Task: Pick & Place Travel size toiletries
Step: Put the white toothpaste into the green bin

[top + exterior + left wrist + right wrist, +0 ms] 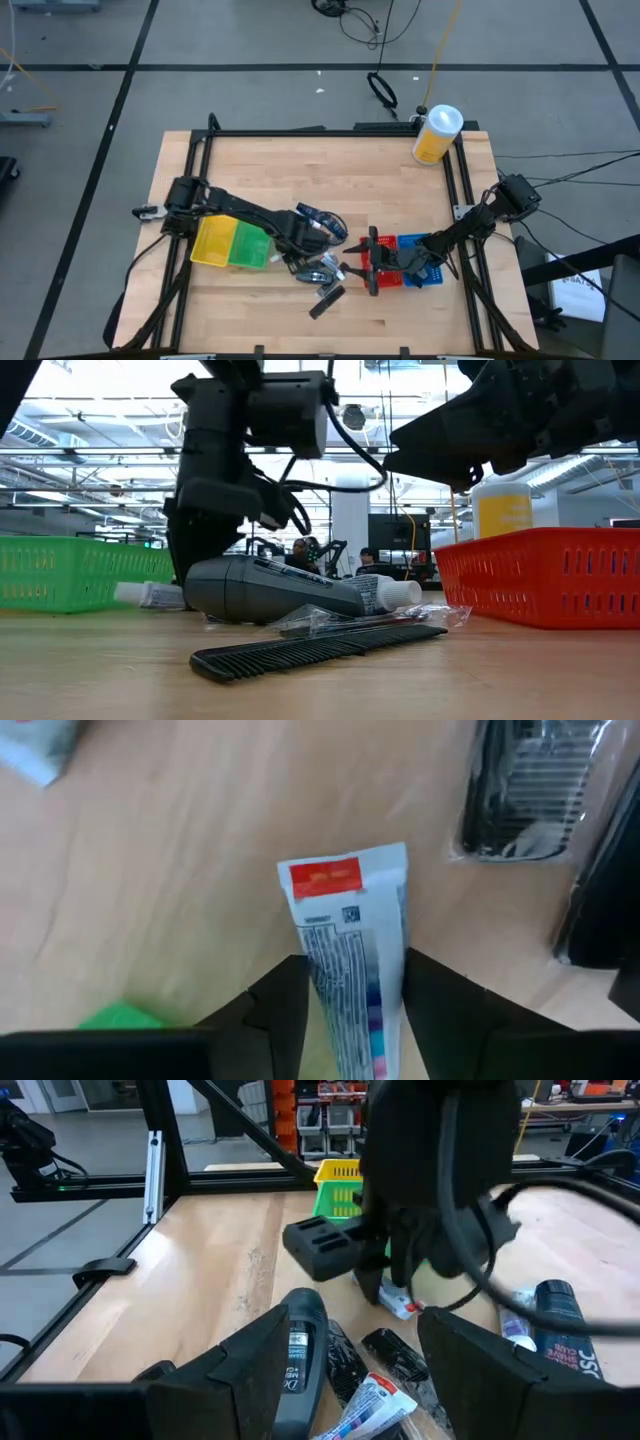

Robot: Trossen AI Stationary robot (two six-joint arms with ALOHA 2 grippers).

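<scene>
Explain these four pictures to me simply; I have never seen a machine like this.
Two dark robot arms work at a wooden table. One picture looks straight down from above, one looks level across the tabletop, and two come from cameras on the arms' wrists.

On the table are yellow and green bins, red and blue bins, a yellow canister, and a pile of small toiletries, including a black comb.

The left gripper has a white toothpaste tube between its fingers, which seem to grip it, over the pile. The right gripper is open and empty, near the red bin, facing the pile.
</scene>
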